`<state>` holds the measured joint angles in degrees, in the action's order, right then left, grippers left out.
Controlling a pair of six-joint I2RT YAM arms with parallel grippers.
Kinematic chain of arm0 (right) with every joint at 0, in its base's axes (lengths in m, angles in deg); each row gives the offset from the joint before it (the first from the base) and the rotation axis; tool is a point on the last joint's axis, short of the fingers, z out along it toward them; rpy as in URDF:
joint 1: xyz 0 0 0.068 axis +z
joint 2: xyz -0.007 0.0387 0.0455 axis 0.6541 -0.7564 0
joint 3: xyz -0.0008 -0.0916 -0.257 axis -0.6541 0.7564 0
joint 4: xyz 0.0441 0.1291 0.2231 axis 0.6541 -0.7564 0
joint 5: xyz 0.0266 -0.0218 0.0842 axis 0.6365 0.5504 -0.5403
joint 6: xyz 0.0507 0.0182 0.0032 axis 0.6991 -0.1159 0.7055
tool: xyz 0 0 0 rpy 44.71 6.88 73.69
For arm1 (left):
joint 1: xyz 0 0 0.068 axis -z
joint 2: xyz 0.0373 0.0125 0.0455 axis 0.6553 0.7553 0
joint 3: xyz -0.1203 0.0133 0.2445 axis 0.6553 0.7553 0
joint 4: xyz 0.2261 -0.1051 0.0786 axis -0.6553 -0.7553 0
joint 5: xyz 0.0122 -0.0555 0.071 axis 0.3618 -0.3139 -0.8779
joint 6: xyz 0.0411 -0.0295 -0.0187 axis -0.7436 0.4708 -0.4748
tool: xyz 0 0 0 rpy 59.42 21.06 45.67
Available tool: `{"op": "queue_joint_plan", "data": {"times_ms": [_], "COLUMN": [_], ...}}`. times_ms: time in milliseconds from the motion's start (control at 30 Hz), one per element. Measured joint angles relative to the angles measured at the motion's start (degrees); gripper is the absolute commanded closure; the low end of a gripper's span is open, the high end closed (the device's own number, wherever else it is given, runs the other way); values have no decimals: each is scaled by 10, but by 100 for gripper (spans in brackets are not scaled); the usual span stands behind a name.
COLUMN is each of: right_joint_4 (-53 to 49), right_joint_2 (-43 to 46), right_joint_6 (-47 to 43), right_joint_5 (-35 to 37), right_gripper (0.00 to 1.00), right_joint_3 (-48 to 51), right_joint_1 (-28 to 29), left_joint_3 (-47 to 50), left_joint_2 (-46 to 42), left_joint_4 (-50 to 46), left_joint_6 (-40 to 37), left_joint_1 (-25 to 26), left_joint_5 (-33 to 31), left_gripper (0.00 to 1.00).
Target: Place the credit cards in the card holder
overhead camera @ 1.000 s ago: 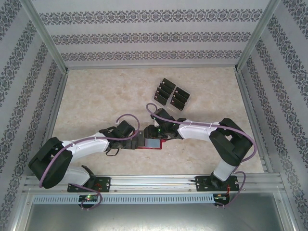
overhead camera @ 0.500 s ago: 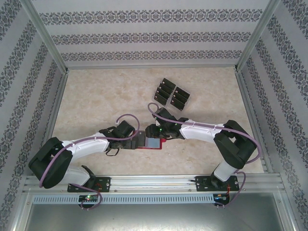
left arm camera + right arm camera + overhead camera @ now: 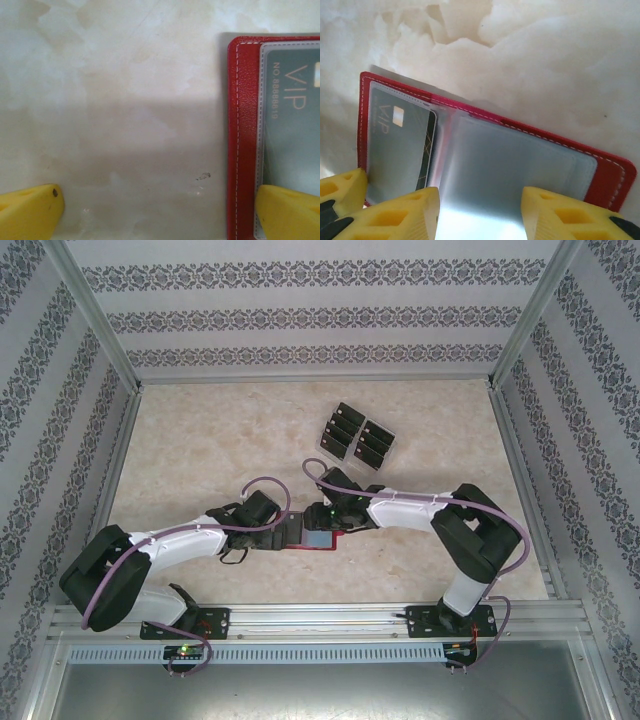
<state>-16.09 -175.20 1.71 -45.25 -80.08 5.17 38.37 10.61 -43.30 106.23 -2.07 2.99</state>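
The card holder (image 3: 318,537), likely light and floppy, lies open under the left hand (image 3: 159,200), spread wide, 1 finger on its edge, and the half-open, empty right hand (image 3: 480,200); thin credit cards (image 3: 357,436) beyond want edge-pinching.

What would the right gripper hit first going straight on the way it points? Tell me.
Most likely the card holder: the right gripper points at its open inside, at the clear pocket beside the VIP card. How near the fingertips are to it is hard to tell.
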Motion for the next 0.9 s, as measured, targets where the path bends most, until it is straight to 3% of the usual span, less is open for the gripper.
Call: {"op": "queue_joint_plan", "data": {"times_ms": [567,900], "right_joint_4": [49,54], "right_joint_2": [-23,-27], "right_joint_6": [35,42], "right_joint_5": [-54,-59], "right_gripper": [52,52], "right_joint_3": [-19,-30], "right_joint_1": [10,15], "left_joint_3": [-2,11], "left_joint_2": [1,-61], "left_joint_4": [0,0], "left_joint_6": [1,6], "left_joint_1": [0,0], "left_joint_5": [-1,11], "left_gripper": [0,0]}}
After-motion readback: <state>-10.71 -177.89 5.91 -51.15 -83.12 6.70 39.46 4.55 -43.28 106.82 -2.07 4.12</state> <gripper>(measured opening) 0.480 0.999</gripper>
